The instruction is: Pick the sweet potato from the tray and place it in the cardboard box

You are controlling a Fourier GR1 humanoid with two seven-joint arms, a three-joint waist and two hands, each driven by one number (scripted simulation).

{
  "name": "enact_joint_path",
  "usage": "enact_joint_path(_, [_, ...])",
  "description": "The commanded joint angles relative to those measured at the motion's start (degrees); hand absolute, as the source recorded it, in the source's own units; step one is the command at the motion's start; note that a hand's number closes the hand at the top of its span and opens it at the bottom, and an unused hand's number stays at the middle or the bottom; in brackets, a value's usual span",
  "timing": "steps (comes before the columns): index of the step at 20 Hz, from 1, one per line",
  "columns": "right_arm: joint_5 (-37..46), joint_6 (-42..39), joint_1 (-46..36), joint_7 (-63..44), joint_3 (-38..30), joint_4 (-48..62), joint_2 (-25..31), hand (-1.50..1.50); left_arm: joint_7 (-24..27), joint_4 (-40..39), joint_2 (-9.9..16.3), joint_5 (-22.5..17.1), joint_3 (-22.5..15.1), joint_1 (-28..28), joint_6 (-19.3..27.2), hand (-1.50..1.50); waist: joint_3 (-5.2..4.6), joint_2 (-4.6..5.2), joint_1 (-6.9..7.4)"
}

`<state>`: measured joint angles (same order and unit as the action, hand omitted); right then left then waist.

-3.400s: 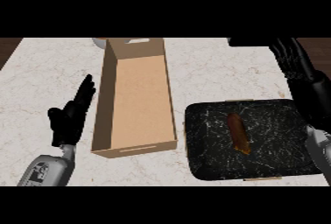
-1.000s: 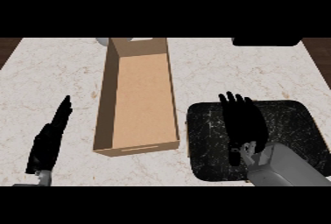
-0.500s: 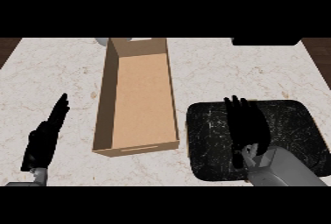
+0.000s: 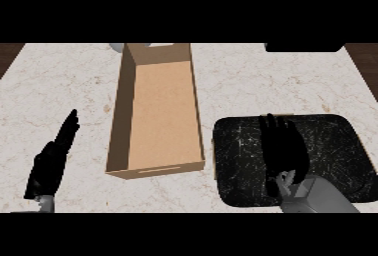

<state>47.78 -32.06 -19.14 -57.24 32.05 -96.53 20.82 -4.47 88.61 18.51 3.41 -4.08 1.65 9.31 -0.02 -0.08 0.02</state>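
The black tray lies at the right on the marble counter. My right hand is spread flat over its middle, fingers straight and pointing away from me, thumb near the wrist. The sweet potato is hidden under that hand, so I cannot see whether it is touched. The long open cardboard box stands left of the tray, and its inside shows nothing. My left hand rests open at the lower left, well clear of the box.
A pale round object peeks out behind the box's far left corner. A dark object sits at the counter's far right. A strip of bare marble separates box and tray.
My right hand has drawn back slightly toward me over the tray, still flat. The left hand has barely shifted. Box and tray stay put.
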Motion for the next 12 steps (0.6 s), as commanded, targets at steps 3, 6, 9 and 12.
enact_joint_path(3, [4.43,-2.01,-0.71,-1.69,-2.83,4.73,-3.87,-1.50,-0.10,1.37,-1.67,1.69,0.20,1.31,-0.30,0.00,0.01,0.06,0.21])
enact_joint_path(6, [6.60,-2.15,3.67,-0.68,-3.36,0.51,-2.33,-1.50,-1.15,5.01,-0.93,1.03,1.32,3.45,-1.50,0.00,0.02,-0.02,0.17])
enact_joint_path(9, [8.28,-1.90,2.43,3.52,-5.38,4.97,-2.87,-1.50,-2.21,1.02,-1.52,1.02,3.14,-1.50,-2.23,0.00,0.02,0.08,0.05])
enact_joint_path(12, [9.87,-2.38,2.82,4.12,-7.80,4.81,-4.10,-1.50,-0.30,1.22,-3.39,3.01,1.95,0.58,-1.93,0.00,0.02,0.05,0.06])
